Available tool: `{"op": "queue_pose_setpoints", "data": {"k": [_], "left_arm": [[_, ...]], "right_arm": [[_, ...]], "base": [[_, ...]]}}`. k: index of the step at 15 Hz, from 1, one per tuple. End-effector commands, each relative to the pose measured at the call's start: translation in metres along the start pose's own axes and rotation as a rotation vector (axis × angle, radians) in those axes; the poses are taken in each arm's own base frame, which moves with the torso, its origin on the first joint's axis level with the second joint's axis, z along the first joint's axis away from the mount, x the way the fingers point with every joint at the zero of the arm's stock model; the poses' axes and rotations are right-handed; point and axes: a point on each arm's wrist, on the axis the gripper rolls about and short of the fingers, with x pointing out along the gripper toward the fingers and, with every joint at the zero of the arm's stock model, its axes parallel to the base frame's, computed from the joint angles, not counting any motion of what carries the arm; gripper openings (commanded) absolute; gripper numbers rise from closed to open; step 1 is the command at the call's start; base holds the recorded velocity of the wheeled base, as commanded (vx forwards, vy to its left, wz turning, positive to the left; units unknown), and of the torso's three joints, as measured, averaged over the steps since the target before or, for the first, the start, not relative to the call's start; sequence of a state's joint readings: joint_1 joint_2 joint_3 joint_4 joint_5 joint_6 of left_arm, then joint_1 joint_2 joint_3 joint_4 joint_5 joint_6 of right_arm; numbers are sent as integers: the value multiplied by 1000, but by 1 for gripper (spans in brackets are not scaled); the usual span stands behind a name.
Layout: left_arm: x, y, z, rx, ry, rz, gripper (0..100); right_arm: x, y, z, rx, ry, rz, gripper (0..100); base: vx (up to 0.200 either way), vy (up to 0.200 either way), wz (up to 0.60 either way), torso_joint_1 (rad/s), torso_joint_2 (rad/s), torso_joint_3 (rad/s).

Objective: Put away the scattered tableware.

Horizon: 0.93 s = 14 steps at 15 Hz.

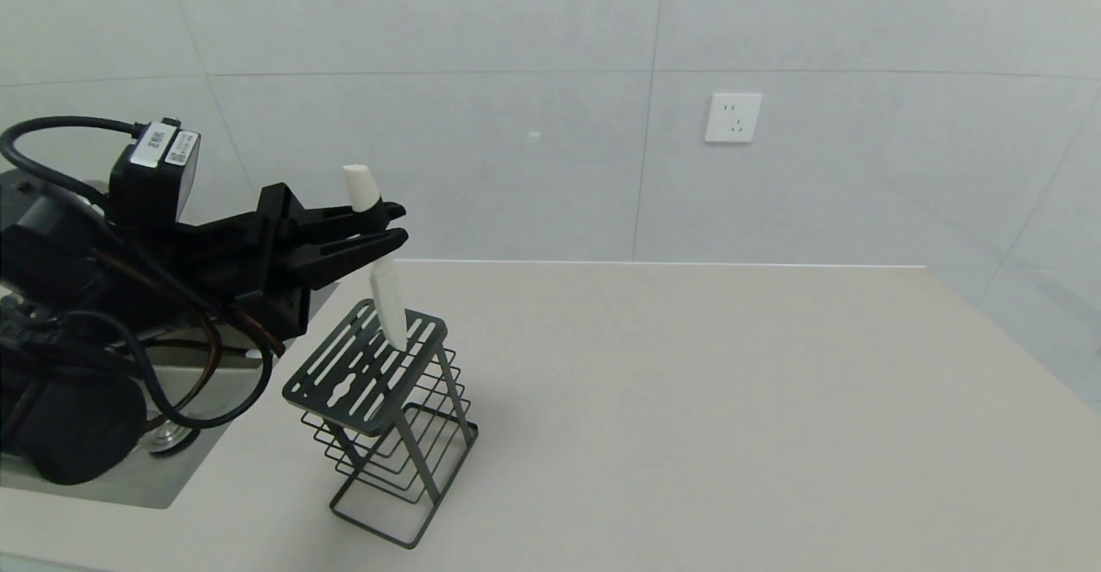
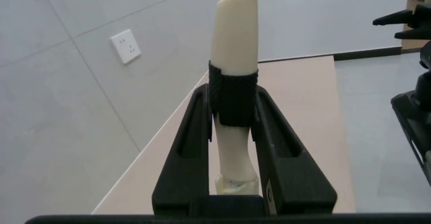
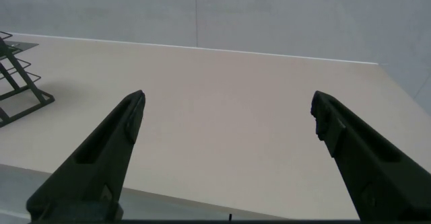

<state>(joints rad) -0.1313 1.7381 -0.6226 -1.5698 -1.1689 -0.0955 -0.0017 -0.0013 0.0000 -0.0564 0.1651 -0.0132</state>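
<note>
Left gripper (image 1: 397, 224): mine, centre left of frame, pinching the white utensil (image 1: 389, 301) near its upper end.
Long axis: near upright; lower tip still above the slotted top of the rack (image 1: 344, 383), directly below my fingers.
Right gripper (image 3: 225, 113): spread, holding nothing, above the table (image 1: 731, 383).
Coming move: I judge 1 straight descent along that axis.

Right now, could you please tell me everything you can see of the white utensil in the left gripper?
The white utensil is a long, smooth knife with a cream-coloured handle and a white blade, plastic or ceramic by its look, with a slanted top end. It stands nearly upright, clamped near its upper end in the left gripper. Its lower end is still above the slotted top of the black rack.
</note>
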Motion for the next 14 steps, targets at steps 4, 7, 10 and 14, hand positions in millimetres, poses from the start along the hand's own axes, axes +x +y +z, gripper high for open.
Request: {"op": "queue_pose_setpoints", "data": {"k": [4,7,10,14], "left_arm": [[9,19,-8,96,-7,-55,0],[6,16,-7,88,-1,-75,0],[3,6,-7,67,8,-86,0],[-1,-6,-8,44,17,-98,0]], "right_arm": [[0,0,0,0,1,1,100],[0,0,0,0,1,1,100],[0,0,0,0,1,1,100],[0,0,0,-1,-1,1,100]], "base": [[0,0,0,0,0,0],[0,0,0,0,0,0],[0,0,0,0,0,0],[0,0,0,0,0,0]]}}
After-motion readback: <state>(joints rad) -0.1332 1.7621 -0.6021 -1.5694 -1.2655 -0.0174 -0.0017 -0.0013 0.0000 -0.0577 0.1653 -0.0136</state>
